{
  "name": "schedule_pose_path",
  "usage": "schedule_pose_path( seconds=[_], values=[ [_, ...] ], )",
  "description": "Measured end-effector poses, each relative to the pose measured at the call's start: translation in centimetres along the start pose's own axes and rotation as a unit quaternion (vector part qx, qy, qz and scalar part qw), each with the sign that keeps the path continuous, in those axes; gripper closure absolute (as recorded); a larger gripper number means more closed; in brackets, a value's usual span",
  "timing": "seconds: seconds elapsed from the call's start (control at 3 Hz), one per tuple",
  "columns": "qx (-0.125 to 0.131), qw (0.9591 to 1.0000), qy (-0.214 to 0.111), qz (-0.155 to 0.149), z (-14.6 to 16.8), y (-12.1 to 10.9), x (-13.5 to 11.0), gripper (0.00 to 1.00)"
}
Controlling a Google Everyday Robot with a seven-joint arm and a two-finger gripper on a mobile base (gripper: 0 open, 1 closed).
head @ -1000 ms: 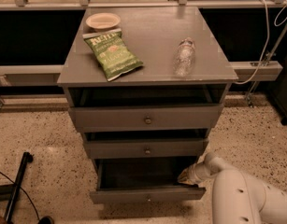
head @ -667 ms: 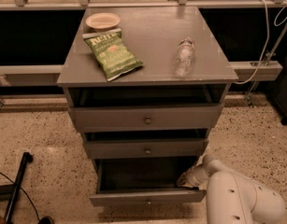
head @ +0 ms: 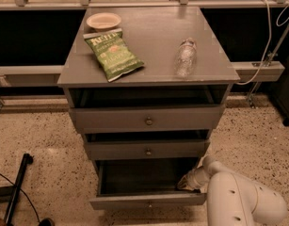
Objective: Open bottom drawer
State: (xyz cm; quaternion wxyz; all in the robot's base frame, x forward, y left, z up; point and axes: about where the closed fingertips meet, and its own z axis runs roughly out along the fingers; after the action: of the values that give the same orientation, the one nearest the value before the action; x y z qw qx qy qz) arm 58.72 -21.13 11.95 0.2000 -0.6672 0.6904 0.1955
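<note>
A grey three-drawer cabinet (head: 153, 36) is shown from above and in front, standing on a speckled floor. The bottom drawer (head: 134, 201) is drawn well out from the cabinet body. Its dark inside is exposed, and its front, with a small brass knob (head: 149, 204) at centre, lies nearest the camera. The middle drawer (head: 148, 150) and top drawer (head: 148, 119) are set further back.

The gripper (head: 187, 182), at the end of a white arm (head: 238, 204) reaching in from the lower right, is placed at the bottom drawer's right end. It is just behind the front panel, near the inner right corner, and to the right of the knob rather than on it. Whether the gripper is spread or pressed together cannot be told.

The opening step is judged to be nearly or fully done. The next move is expected to be a short last pull toward the camera, or a careful lift clear of the drawer. In either case the middle drawer just above must not be struck.

On the cabinet top, a green chip bag (head: 113, 54), a water bottle (head: 185, 58) lying on its side and a small plate (head: 104, 20) are seen.
</note>
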Motion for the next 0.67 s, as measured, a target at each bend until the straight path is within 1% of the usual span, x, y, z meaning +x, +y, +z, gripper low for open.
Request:
schedule_pose_path(
  seconds=[0.33, 0.67],
  values=[
    [-0.020, 0.9998, 0.000, 0.000, 0.1, 2.0, -0.8, 0.71],
    [-0.055, 0.9984, -0.007, 0.004, 1.6, 5.7, -1.4, 0.52]
  ],
)
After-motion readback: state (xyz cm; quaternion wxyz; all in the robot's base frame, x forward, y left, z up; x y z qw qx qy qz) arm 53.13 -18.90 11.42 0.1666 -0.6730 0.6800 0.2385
